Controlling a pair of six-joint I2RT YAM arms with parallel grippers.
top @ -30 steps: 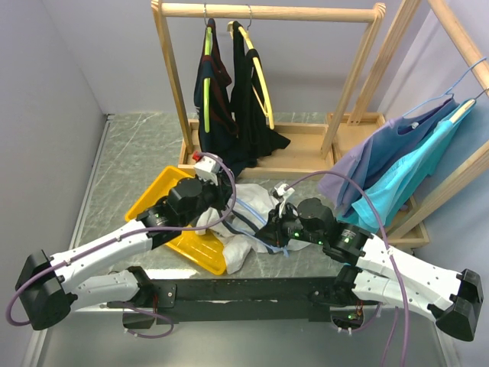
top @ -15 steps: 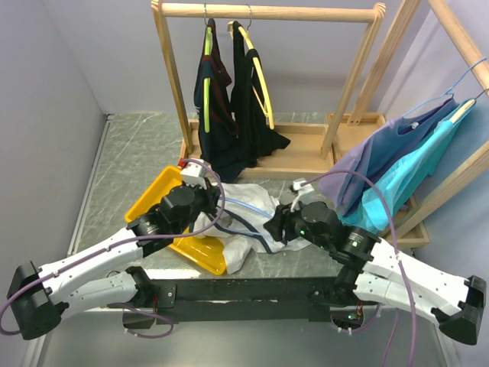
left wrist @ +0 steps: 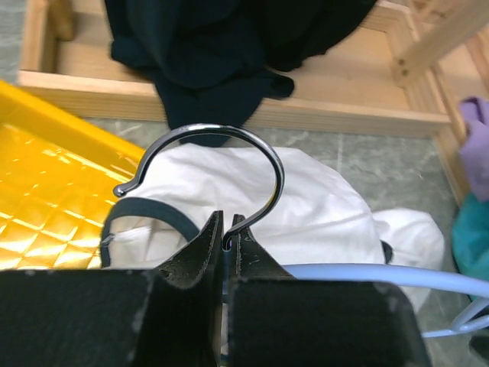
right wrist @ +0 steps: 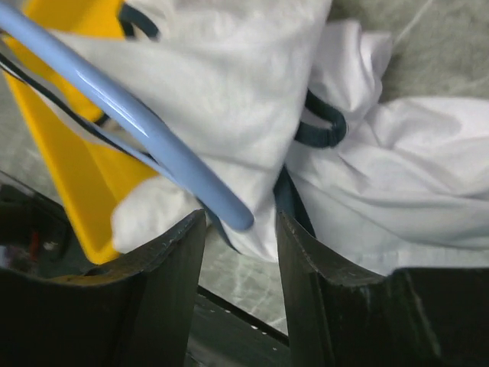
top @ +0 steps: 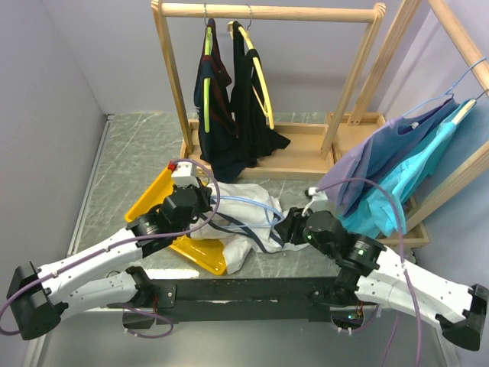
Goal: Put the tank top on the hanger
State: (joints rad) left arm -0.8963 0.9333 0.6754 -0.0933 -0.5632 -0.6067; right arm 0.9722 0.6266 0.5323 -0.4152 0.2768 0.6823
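Mid-frame, left gripper [left wrist: 227, 243] pinches the hanger [left wrist: 359, 272]; right gripper [right wrist: 241, 256], jaws spread, should ease the tank top [right wrist: 428, 191] over it.

L arm runs fwd-right from its base at bottom left, forearm low, wrist angled inward. L hand [left wrist: 227, 229] is clamped on the hanger [left wrist: 367, 273] at the foot of its hook, fingers [left wrist: 200, 246] meeting w/ no gap. R arm runs fwd-left from bottom right, wrist low, pointing toward the L one. R hand [right wrist: 241, 229] has its fingers [right wrist: 164, 267] spread apart, not clamping.
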